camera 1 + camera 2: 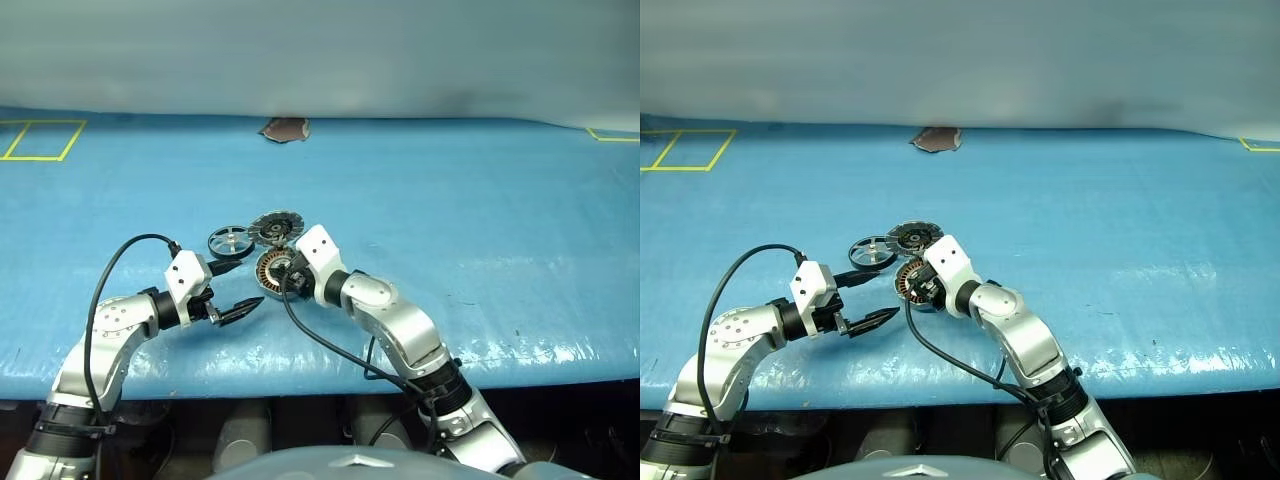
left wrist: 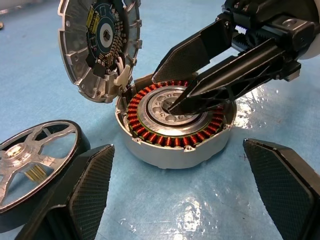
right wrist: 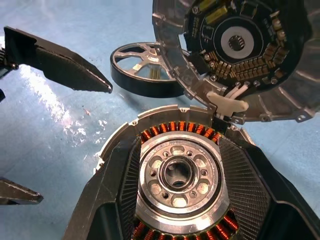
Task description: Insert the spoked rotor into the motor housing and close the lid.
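Spoked rotor [image 1: 230,241] is lying flat on the tabletop [image 1: 480,220], left of center beside the motor housing [image 1: 274,267], nearest your empty, spread left gripper [image 1: 236,289], while your right gripper [image 2: 176,106], part-spread, is hovering over the housing.

Right pincer [image 1: 921,287] over motor housing [image 1: 908,277]

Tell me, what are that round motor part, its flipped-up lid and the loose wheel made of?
Motor housing: likely bare cast metal, matte silver; the windings' orange-brown gleam suggests copper. Lid: same dull grey metal, apparently with a circuit board inside. Spoked rotor: shiny silver metal spokes and a dark rim, material unclear.
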Controlling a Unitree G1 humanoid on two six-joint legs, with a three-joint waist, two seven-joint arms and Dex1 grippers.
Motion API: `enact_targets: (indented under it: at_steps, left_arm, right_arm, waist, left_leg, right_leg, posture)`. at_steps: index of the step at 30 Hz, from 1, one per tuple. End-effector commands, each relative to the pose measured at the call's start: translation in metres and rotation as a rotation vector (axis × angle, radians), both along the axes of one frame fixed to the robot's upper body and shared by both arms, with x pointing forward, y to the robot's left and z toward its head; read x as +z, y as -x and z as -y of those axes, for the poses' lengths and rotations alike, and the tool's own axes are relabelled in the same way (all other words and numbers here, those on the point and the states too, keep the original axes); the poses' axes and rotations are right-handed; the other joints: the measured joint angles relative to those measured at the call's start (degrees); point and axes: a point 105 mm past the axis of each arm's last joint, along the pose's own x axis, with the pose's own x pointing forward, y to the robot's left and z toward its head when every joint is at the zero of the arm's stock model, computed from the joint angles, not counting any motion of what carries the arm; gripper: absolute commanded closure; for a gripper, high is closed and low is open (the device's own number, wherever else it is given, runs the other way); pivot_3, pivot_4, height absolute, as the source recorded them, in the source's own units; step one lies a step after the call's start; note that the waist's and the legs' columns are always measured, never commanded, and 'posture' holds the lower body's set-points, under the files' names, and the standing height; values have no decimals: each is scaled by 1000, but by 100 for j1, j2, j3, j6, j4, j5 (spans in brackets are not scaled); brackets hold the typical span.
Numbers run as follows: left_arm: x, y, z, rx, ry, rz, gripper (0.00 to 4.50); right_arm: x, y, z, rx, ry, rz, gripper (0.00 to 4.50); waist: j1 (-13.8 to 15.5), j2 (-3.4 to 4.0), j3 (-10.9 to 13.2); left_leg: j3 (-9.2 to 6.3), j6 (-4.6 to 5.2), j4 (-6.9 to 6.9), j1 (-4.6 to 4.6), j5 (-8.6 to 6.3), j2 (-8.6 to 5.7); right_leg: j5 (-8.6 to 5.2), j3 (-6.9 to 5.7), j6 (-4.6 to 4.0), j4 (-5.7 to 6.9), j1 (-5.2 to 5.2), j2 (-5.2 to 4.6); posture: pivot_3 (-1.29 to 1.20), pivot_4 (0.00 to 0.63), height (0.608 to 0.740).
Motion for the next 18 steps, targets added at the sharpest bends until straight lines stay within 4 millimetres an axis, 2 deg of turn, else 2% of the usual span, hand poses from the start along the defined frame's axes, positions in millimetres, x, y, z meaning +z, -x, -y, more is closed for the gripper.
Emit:
enact_targets:
  at_steps: [1, 8, 18]
  left_arm:
    - [8, -3, 0, -3, -3, 46, 0]
    - [7, -3, 0, 4, -5, 47, 0]
    - [7, -2, -2, 14, -9, 49, 0]
  right_arm:
    - [17, 0, -4, 4, -71, 40, 2317]
    - [10, -1, -5, 3, -69, 16, 4482]
    - [1, -2, -6, 5, -45, -10, 4482]
  waist:
    - [0, 0, 0]
    - [-1, 0, 0]
    - [-1, 0, 0]
  left_leg:
    - [0, 0, 0, 0, 0, 0]
    - [0, 0, 0, 0, 0, 0]
    - [0, 0, 0, 0, 0, 0]
  right_leg:
    - [0, 0, 0, 0, 0, 0]
    - [0, 0, 0, 0, -1, 0]
    - [0, 0, 0, 0, 0, 0]
  posture:
    - [0, 150, 740]
    - [0, 150, 740]
    - [0, 150, 740]
